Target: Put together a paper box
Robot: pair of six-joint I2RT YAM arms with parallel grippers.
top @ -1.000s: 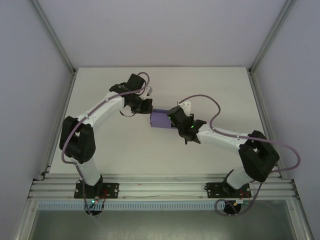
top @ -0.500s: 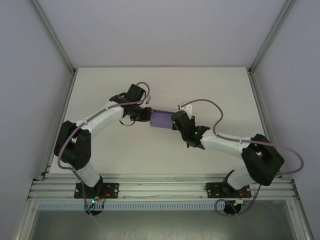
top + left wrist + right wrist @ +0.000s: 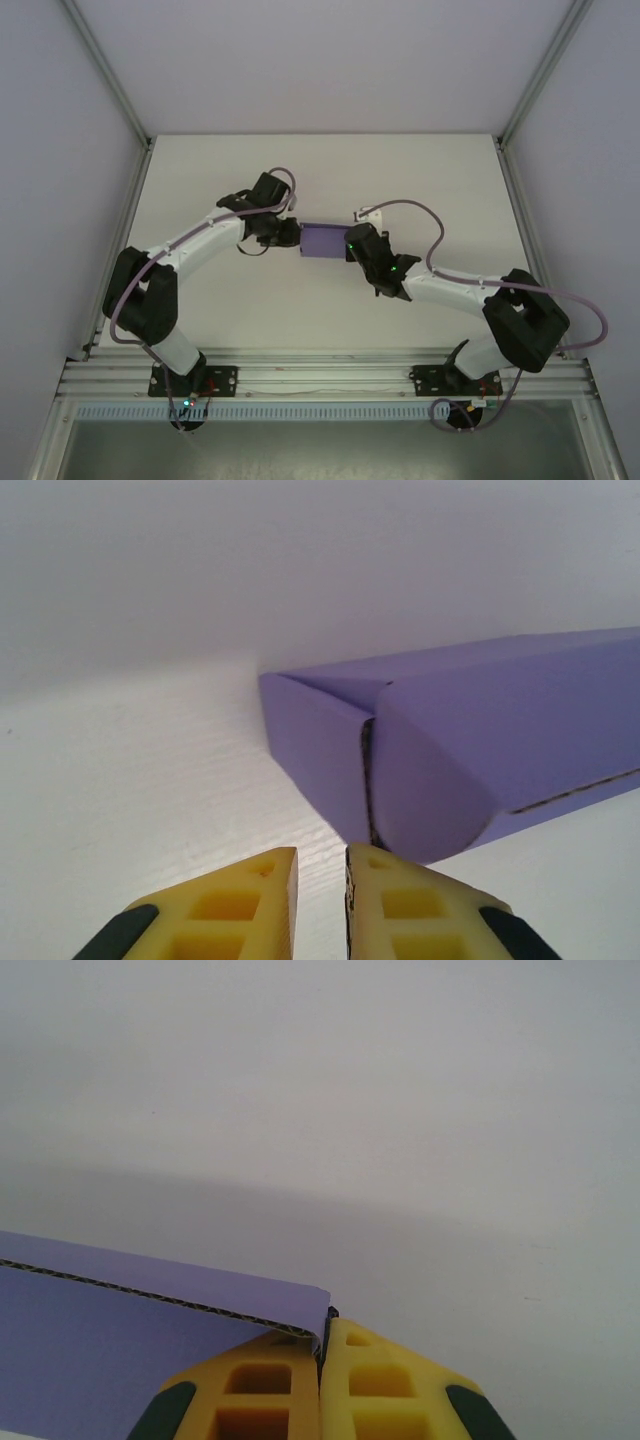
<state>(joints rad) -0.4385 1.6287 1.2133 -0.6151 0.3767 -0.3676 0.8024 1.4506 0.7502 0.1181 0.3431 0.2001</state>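
The paper box (image 3: 322, 241) is held above the worktop (image 3: 420, 170) as a slim closed-up purple sleeve, strung between the two sets of jaws with its long axis running from one to the other. The left jaws stand a crack apart with nothing between the yellow fingers (image 3: 240, 900). The box's near end sits just ahead of them and a little to their right, close but apparently not touching, and its length runs away ahead and to the right. On that end a rounded flap laps over the side panel, with a dark seam showing at the fold, so it looks not quite pressed home. The right jaws are closed; the card's far corner runs straight into the seam between their fingers (image 3: 260, 1380), and the rest of the box stretches off to their left, so they seem to be pinching that end steady. The left arm (image 3: 200, 235) is therefore the free one at the unfinished end, and the next move likely turns on pushing along the box's axis against the right arm's (image 3: 450, 285) hold.
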